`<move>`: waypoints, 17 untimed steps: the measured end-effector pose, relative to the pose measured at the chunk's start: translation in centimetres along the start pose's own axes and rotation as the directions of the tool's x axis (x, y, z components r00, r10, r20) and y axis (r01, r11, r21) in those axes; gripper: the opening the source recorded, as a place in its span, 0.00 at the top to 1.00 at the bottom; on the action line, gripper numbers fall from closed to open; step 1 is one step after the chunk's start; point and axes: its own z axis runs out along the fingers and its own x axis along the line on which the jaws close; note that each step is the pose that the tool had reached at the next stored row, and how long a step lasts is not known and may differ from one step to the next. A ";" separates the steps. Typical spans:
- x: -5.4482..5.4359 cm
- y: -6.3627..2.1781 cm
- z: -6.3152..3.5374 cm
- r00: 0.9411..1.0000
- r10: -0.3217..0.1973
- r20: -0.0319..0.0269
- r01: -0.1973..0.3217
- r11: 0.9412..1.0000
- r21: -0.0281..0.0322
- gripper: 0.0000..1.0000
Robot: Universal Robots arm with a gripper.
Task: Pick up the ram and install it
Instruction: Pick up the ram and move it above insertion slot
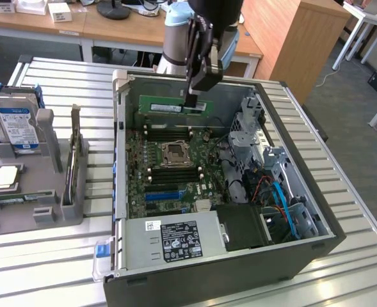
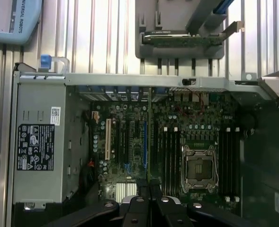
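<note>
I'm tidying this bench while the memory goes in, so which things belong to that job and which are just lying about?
In the job: long green ram stick, held by the shut black gripper; green motherboard inside the open black computer case.
Lying about: boxy silver hard drive with blue label; square silver processor chip; grey plastic holder they sit in.

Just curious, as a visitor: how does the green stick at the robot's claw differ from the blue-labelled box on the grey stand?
The ram is a long, thin green stick; the hard drive is a boxy silver block. The gripper holds the ram over the open computer case; the hard drive stands in the grey stand. Both are computer parts.
</note>
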 end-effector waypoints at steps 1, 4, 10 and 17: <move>0.0 -0.33 -0.02 1.000 0.000 0.000 0.000 1.000 0.000 0.88; 0.0 -1.41 -0.08 1.000 -0.001 0.000 0.001 1.000 0.000 0.88; 0.0 -2.89 -0.16 1.000 -0.003 0.000 0.003 1.000 0.000 0.88; 0.0 -2.91 -0.16 1.000 -0.003 0.000 0.003 1.000 0.000 0.88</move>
